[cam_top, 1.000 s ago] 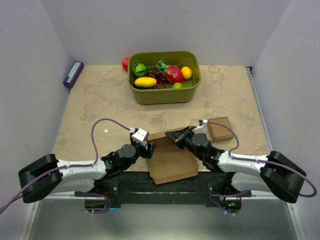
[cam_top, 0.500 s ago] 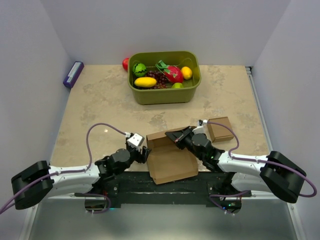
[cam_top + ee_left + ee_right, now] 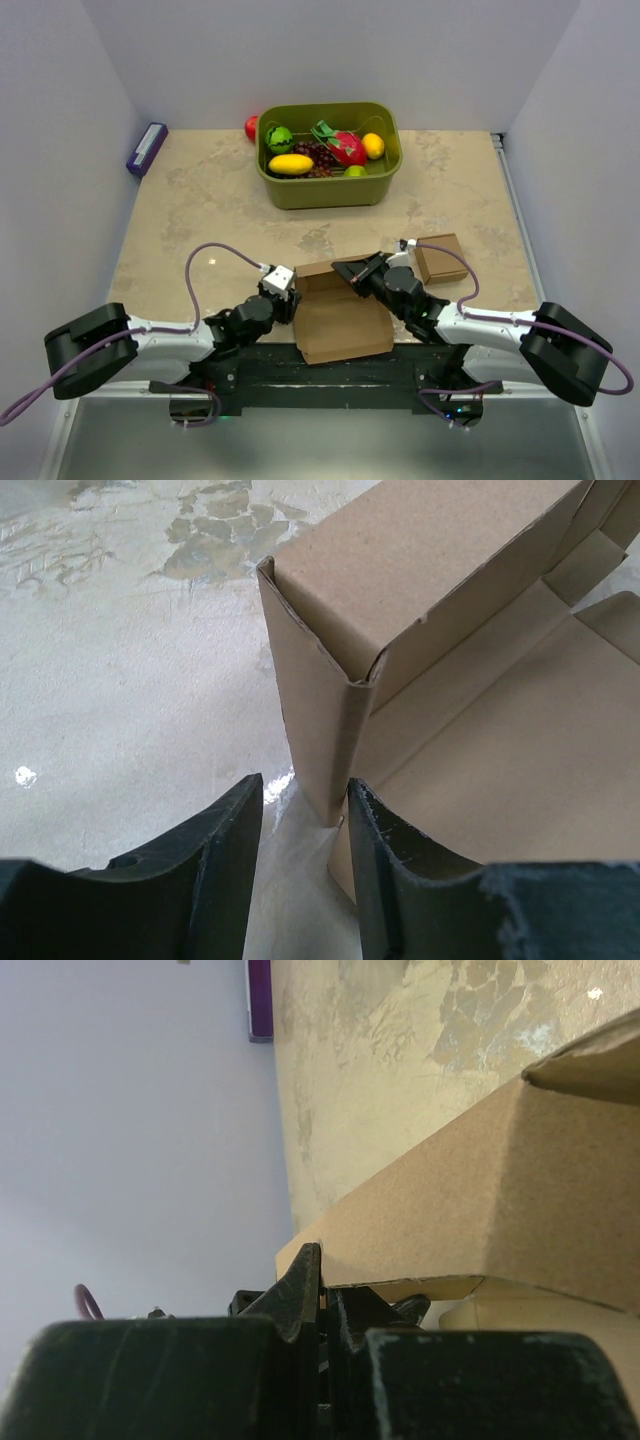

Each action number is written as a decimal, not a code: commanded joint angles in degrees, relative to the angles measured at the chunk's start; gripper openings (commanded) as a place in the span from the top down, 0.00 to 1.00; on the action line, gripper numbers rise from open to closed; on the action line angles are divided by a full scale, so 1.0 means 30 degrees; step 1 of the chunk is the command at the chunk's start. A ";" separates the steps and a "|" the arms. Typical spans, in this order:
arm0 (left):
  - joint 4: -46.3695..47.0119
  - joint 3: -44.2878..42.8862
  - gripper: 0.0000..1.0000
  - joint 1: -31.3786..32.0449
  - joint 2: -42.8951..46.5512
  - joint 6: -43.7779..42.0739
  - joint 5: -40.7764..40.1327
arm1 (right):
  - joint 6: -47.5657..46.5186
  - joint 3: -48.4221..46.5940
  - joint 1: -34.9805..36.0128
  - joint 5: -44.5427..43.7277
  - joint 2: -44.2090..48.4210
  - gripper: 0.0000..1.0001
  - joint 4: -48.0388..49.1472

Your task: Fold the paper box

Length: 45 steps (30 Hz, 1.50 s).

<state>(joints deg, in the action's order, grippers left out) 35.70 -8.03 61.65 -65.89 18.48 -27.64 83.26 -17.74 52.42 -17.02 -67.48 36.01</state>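
With the right gripper pinched shut on the paper box, slide the parted left gripper squarely over the upright corner fold before closing.

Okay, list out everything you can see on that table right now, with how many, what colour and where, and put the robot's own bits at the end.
Large brown corrugated cardboard paper box: one, brown, near edge between the arms, partly folded.
Small brown cardboard cube: one, brown, just right of the paper box.
Olive-green plastic bin: one, green, far centre.
Assorted fruit: several, yellow, green, red, orange and dark purple, inside the bin.
Red round object: one, red, behind the bin's left corner, partly hidden.
Purple rectangular box: one, purple, far left by the wall.
Beige marbled table: one, under everything.
Left gripper: one, black, open at the paper box's left corner.
Right gripper: one, black, shut on its far flap.
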 commanded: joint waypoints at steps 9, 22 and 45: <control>0.3069 -0.1452 0.62 0.0105 -0.1503 -0.0300 -0.1012 | -0.0890 -0.0035 -0.0072 -0.0451 -0.0533 1.00 -0.1251; 0.3539 -0.2624 0.68 0.0632 -0.3436 0.0109 -0.2094 | -0.0948 -0.0181 -0.0043 -0.0217 -0.0972 1.00 -0.1046; -0.3900 -0.5349 1.00 0.1218 -0.5634 0.3419 -0.9009 | -0.1152 -0.0093 -0.0013 -0.0832 -0.0064 1.00 -0.2013</control>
<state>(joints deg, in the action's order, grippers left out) 29.17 -22.04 65.69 -80.79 26.96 -47.24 83.11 -18.02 51.66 -19.64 -68.42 36.69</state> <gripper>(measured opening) 0.098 0.018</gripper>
